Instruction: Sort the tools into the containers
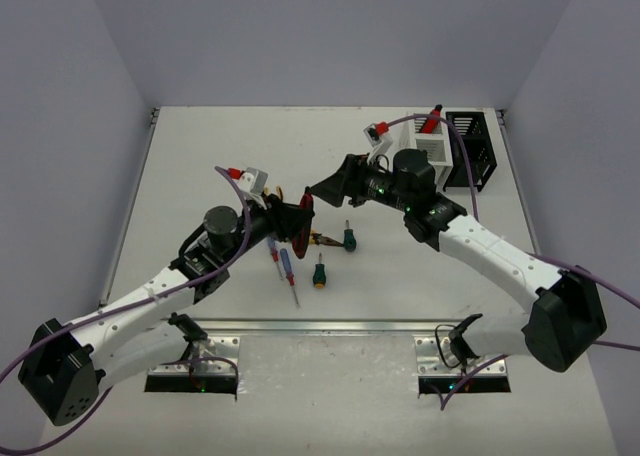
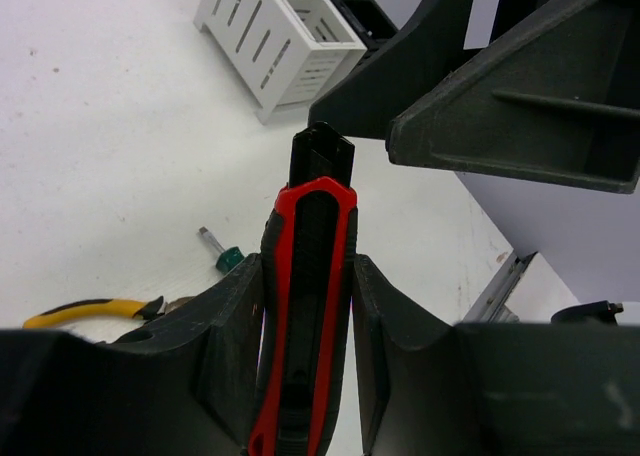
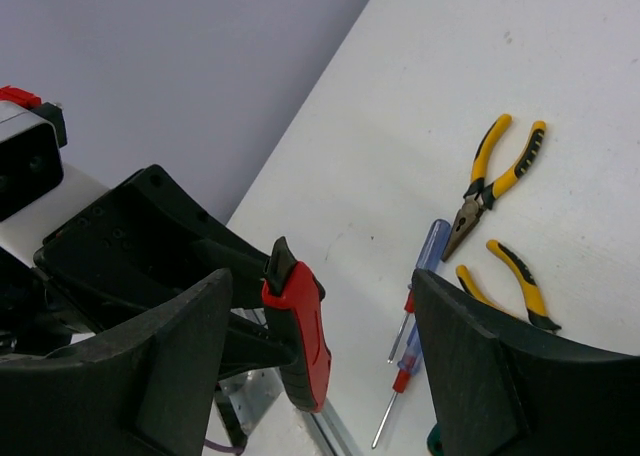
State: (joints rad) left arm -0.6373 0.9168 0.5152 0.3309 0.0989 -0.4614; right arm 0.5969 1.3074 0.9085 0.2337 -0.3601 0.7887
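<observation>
My left gripper point(image 1: 299, 217) is shut on a red utility knife point(image 2: 305, 306), held level above the table; the knife also shows in the right wrist view point(image 3: 303, 336). My right gripper point(image 1: 320, 189) is open and faces the left one. Its fingers point(image 3: 150, 376) stand either side of the knife's tip without touching it. On the table below lie two yellow-handled pliers point(image 3: 500, 171), two blue-and-red screwdrivers point(image 3: 425, 261) and two green-handled screwdrivers point(image 1: 349, 239). The white bin point(image 1: 428, 152) and the black bin point(image 1: 472, 152) stand side by side at the back right.
A metal rail point(image 1: 330, 325) runs along the table's near edge. Purple cables loop from both arms. Grey walls close in the left, back and right sides. The white bin point(image 2: 280, 36) holds a red-topped item.
</observation>
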